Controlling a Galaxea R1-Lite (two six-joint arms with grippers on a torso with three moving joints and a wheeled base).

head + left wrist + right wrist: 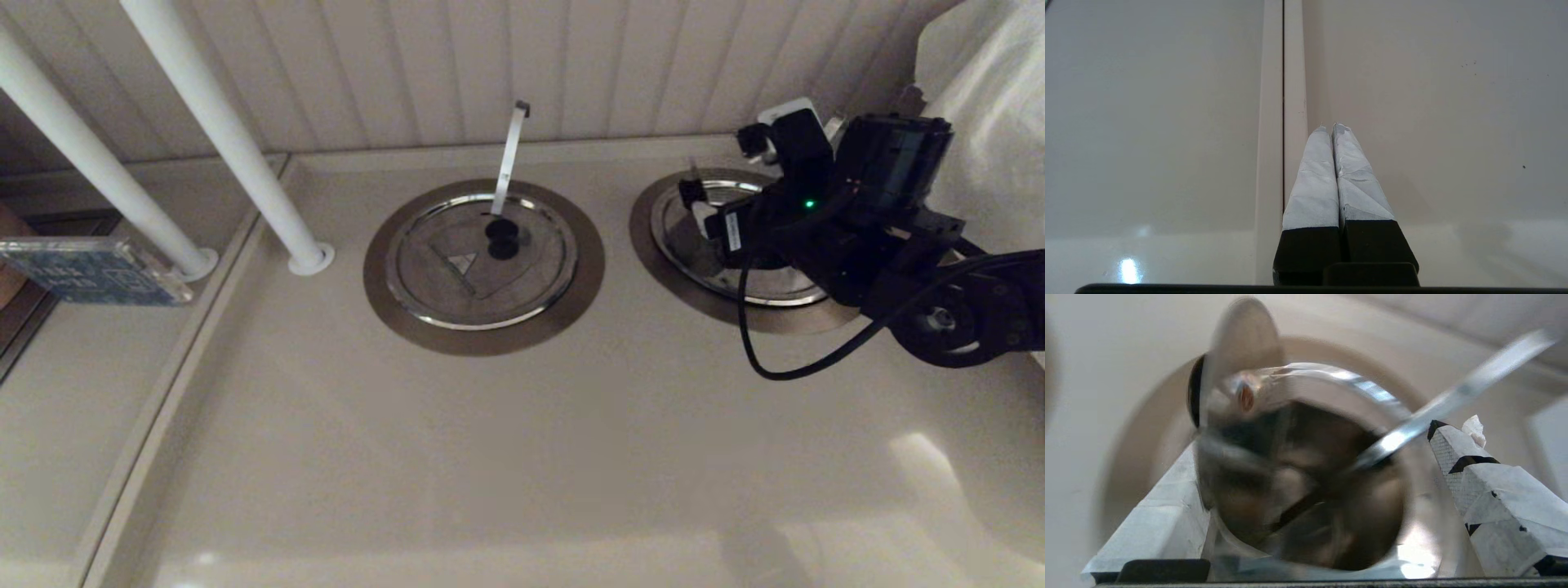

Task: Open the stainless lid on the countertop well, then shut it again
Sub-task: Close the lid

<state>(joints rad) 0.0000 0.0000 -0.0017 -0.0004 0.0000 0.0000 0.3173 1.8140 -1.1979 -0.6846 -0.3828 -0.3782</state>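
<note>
The stainless lid (692, 249) is open, tipped up on edge over the countertop well (718, 309) at the counter's R side, near the back wall. A utensil's flat metal handle (1453, 396) leans steeply, long axis running on a slant up from the open well and out past one of my fingers (1486, 498). The lid's top is too blurred to read. My right gripper (699, 206) hovers directly over that well, fingers spread wide w/ the well centre between them, gripping nothing I can make out. To the L, a second lid (473, 261) fills its own ring (384, 278), a utensil's handle approx upright. My left gripper (1331, 127) is pressed closed over a counter seam (1283, 102), empty.
</note>
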